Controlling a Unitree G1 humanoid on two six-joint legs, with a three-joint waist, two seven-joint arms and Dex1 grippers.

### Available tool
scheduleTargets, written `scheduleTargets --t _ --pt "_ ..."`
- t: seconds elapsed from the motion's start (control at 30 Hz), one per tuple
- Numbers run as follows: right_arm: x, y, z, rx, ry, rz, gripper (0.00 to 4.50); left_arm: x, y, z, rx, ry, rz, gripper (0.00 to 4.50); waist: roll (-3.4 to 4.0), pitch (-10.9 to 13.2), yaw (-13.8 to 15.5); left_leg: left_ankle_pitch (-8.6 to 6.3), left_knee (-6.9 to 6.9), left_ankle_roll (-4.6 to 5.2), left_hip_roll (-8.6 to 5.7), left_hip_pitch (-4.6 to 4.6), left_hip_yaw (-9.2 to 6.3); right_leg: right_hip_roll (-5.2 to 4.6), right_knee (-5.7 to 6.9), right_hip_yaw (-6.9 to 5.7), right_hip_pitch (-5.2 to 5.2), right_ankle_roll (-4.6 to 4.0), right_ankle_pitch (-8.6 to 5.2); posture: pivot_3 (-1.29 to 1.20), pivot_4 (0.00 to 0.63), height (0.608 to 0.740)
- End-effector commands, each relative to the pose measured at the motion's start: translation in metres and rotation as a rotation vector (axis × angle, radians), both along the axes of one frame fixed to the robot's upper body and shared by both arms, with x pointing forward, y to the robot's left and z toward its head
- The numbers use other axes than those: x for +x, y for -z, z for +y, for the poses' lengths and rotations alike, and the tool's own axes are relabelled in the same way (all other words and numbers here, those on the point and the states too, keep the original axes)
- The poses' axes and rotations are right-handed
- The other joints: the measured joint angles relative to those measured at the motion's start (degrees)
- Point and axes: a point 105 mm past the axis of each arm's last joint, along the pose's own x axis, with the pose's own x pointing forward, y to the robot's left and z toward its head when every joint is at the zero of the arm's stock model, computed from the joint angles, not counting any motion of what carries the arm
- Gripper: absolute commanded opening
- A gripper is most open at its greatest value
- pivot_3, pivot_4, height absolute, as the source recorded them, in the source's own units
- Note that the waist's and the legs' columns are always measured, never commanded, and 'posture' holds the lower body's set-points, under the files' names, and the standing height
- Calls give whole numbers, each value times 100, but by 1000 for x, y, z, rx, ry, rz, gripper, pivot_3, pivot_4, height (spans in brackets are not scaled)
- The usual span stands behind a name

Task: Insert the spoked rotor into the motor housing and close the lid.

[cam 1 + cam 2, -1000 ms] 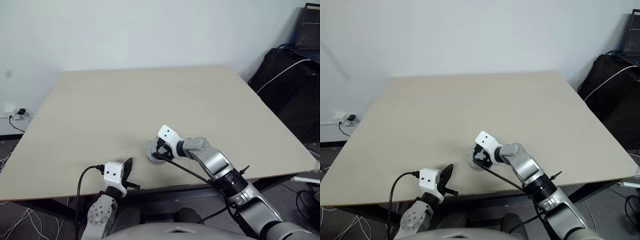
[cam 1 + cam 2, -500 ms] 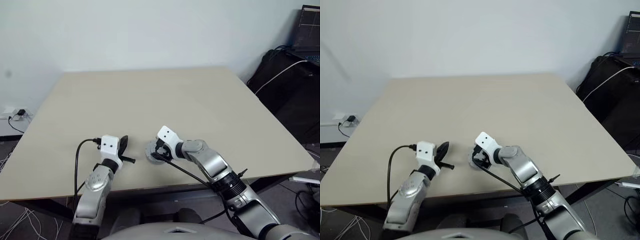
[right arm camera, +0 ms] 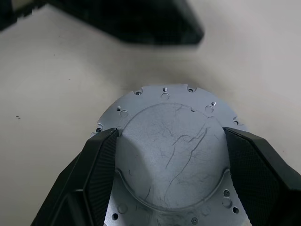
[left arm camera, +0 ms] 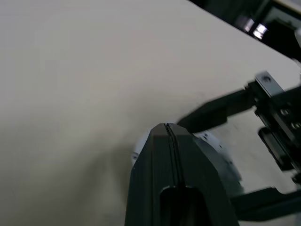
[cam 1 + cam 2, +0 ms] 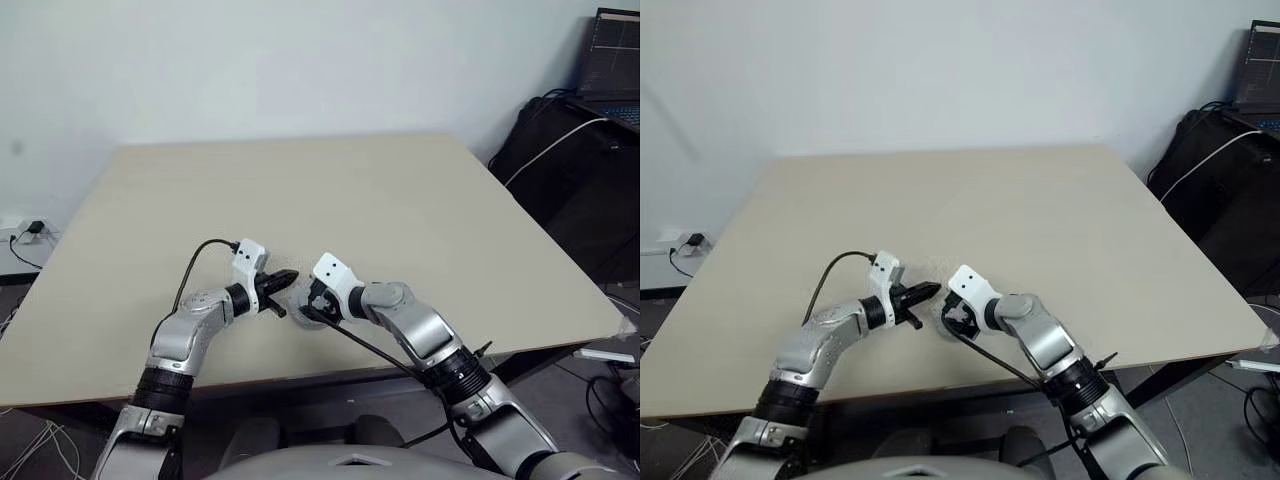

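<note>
The lid [image 3: 169, 155], a silver-grey disc with a smooth raised centre and small holes round its rim, lies flat on the beige table [image 5: 400, 200] near the front edge. My right gripper [image 5: 312, 305] reaches down over it, and its two black fingers [image 3: 101, 160] press against opposite sides of the raised centre. My left gripper [image 5: 290, 278] is shut, with its pointed tip [image 4: 168, 126] hovering just left of the lid's rim [image 4: 218, 153], close to the right gripper. The spoked rotor and the motor housing are hidden from view.
The table's front edge [image 5: 300, 375] runs just below both grippers. Beyond the right edge are a black bag [image 5: 560, 170] with a white cable and a laptop [image 5: 610, 60]. A power socket with cables [image 5: 25, 228] sits low on the wall at left.
My left arm has come up from the table's front edge and swung forward and right, bringing its shut tip beside the lid. The right gripper and the lid have kept still.
</note>
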Motion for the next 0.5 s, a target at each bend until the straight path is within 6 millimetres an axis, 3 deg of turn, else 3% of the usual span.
scheduleTargets --t 0.03,0.5 --pt "-6 16 -10 -52 30 52 3193 1 0 -6 29 52 16 0 -1 0 2 0 0 0 0 0 0 0 0 1 0 0 0 0 0 740" --pt "-8 16 -10 -51 37 53 3193 -8 21 -5 117 81 88 0 -3 1 7 0 0 0 1 0 -2 -2 0 3 0 0 0 0 0 740"
